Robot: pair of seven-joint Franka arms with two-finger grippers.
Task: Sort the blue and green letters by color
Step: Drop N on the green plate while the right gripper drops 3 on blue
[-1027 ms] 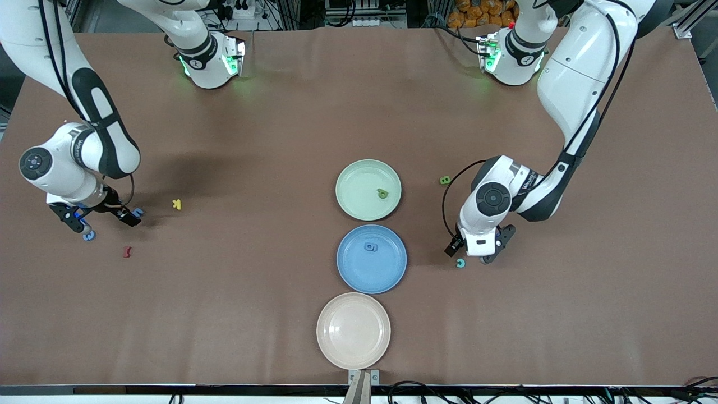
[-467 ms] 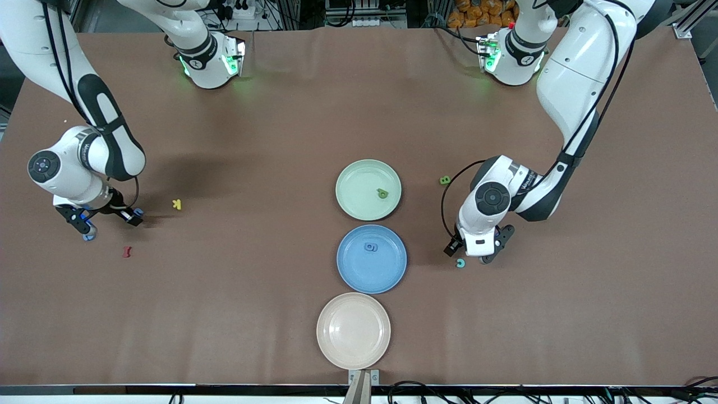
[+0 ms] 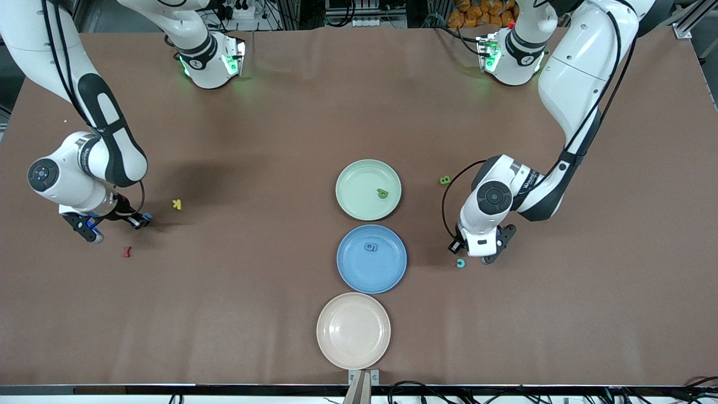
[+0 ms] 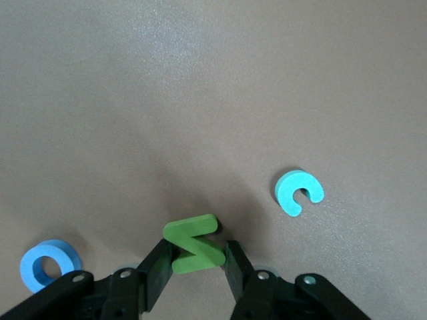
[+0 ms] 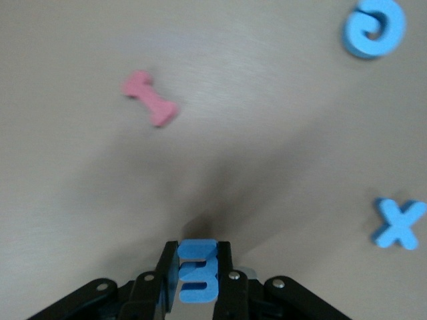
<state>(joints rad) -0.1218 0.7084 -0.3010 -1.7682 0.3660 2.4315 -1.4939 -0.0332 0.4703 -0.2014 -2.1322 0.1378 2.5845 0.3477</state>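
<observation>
The left gripper (image 4: 195, 267), low over the table toward the left arm's end beside the blue plate (image 3: 372, 275), has its fingers closing on a green M (image 4: 193, 243); a light blue C (image 4: 298, 192) and a blue O (image 4: 51, 265) lie on the table near it. The right gripper (image 5: 197, 277), toward the right arm's end, pinches a blue E (image 5: 197, 270) upright between its fingers, with a pink I (image 5: 151, 100), a blue G (image 5: 374, 27) and a blue X (image 5: 398, 223) scattered around. The green plate (image 3: 353, 202) lies close to the left gripper, so its carry looks short; the blue plate is well apart from the right gripper, toward the table's middle, the longer reach
</observation>
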